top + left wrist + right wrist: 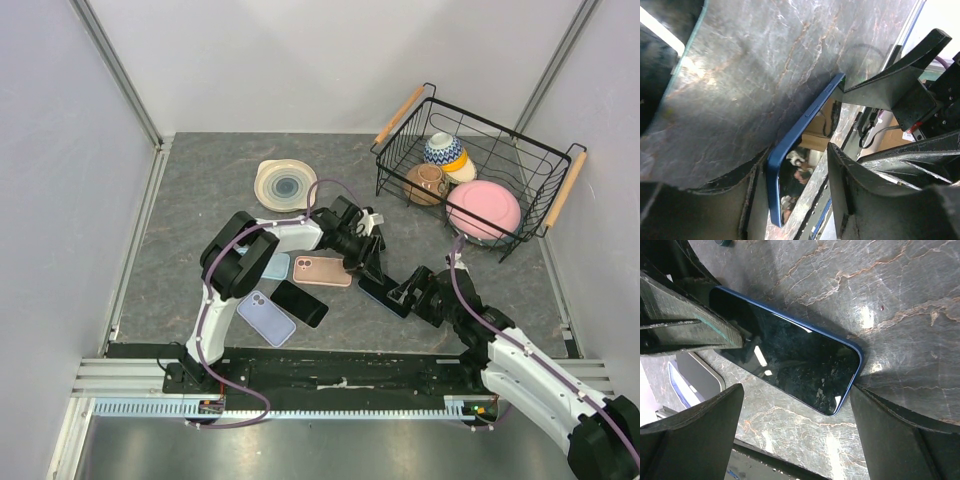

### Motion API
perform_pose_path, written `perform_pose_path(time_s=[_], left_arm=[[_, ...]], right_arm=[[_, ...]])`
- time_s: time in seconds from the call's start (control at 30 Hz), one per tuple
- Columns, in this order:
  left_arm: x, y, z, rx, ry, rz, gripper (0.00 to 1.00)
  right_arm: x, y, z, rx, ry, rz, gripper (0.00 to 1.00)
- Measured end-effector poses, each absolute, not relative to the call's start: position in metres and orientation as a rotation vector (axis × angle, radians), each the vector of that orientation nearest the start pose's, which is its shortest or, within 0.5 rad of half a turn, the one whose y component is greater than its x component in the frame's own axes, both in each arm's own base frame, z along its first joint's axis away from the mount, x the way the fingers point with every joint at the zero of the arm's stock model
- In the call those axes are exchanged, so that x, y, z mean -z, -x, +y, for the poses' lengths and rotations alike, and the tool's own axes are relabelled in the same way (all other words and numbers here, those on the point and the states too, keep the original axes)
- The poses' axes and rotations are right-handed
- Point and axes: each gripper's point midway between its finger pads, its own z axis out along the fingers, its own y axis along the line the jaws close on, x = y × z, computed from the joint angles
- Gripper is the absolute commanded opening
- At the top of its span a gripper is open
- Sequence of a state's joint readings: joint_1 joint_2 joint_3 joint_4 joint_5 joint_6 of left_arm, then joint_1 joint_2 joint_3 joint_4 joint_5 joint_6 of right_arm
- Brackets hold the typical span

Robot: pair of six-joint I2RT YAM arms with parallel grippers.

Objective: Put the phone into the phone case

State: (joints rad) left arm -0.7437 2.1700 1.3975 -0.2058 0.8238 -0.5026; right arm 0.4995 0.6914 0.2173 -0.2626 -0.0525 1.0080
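Phone (790,355) lies flat, ends straddled by the closing left gripper (796,157) and open right gripper (796,392).

Pink case (322,270) and left tool (368,263) crowd the phone (384,296).

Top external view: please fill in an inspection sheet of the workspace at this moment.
Surface: dark marbled table, no spills seen.
Job's things: blue phone on the table between both grippers; pink phone case beside it, apart.
Clutter: black phone, lavender case, plate, wire basket holding bowls.
Grippers: left gripper straddles one end of the phone, grip unclear; right gripper open around the other end.
Cables: purple cable along each arm.
Surroundings: white walls, metal frame.
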Motion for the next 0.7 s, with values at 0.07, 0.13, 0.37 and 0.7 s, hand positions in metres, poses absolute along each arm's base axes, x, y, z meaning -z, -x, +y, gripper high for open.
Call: perform_pose_path(time_s=[0.07,0.13,0.37,0.7], left_arm=[[-0.036,-0.234,-0.414,1.495,-0.707,2.695,0.4],[-0.037,-0.23,-0.415,1.51,-0.715,2.691,0.25],[-0.063,-0.224,-0.421,1.602,-0.741,2.637,0.02],[-0.083,-0.243,-0.412,1.329,-0.746,2.626,0.02]], right_arm=[[-0.042,-0.181,0.15,-0.798,-0.588,2.372,0.95],[-0.042,-0.181,0.15,-0.801,-0.587,2.371,0.95],[-0.041,-0.18,0.15,-0.803,-0.578,2.377,0.98],[-0.074,-0.191,0.151,-0.759,-0.472,2.362,0.98]])
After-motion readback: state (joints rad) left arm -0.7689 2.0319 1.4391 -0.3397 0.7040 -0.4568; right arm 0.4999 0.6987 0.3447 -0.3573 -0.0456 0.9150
